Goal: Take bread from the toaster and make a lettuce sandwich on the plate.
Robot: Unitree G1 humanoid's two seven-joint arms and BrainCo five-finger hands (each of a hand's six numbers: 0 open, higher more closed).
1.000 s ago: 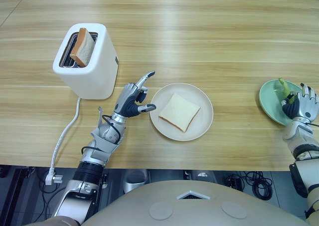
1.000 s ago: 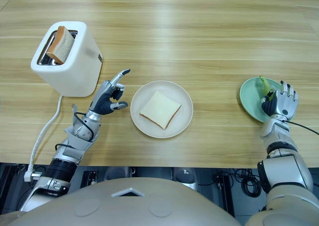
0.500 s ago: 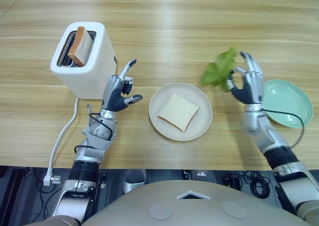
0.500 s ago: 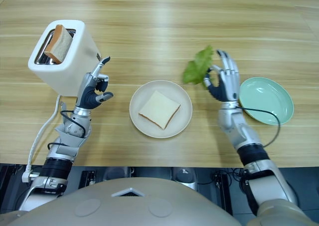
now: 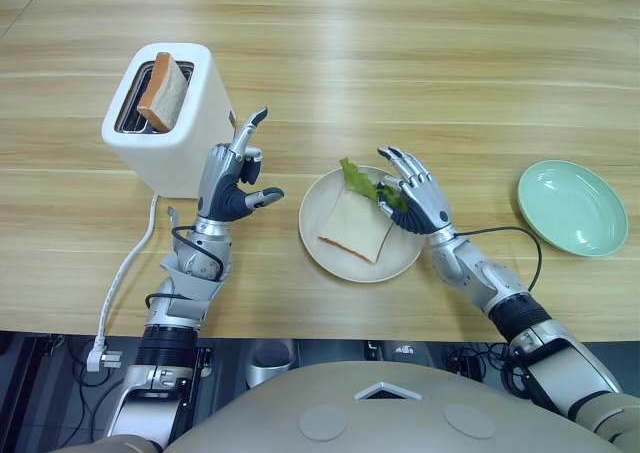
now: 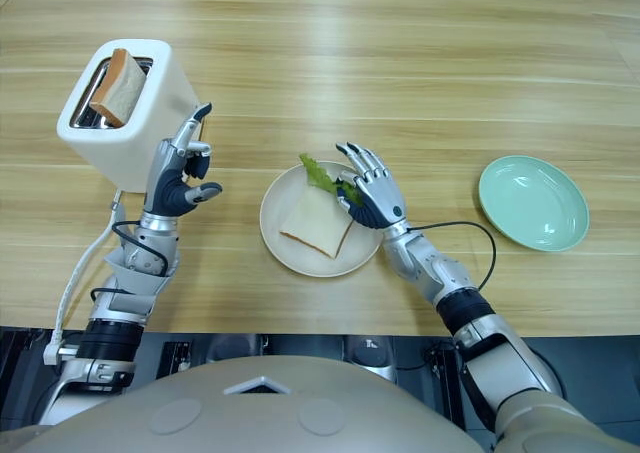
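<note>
Pale wooden table point(image 5: 420, 63), planks running side to side. What you need sits on its near half.

White box-shaped toaster point(image 5: 190, 138) at far left, with its white power cord point(image 5: 125, 278) trailing off the near edge. One browned slice of toast point(image 5: 165, 91) stands tilted in the slot, well proud of the top. It is easy to pinch from above and not yet taken.

Your left hand point(image 5: 230, 178) hangs just beside the toaster's right wall, below the slot. Most fingers are curled in, one points up, the thumb is out, and it grips nothing. Judgement: it is parked close so the reach to the toast is short once the plate is ready.

Round beige plate point(image 5: 312, 223) at centre, carrying a square slice of white bread point(image 5: 355, 235) lying flat as the sandwich base.

Your right hand point(image 5: 415, 198) is over the plate's far right rim. Thumb and a fingertip pinch the green lettuce leaf point(image 5: 357, 178), and the other fingers fan outward. The leaf stretches left from the pinch, over the bread's far corner. You cannot tell whether it rests on the bread or floats just above.

Round mint-green plate point(image 5: 573, 208) at far right, well apart from the work.

Step in hand, as I read it: laying lettuce on the base. The leaf sits toward the far edge, not centred, so if released there it may hang off the bread. The toast goes on after.
</note>
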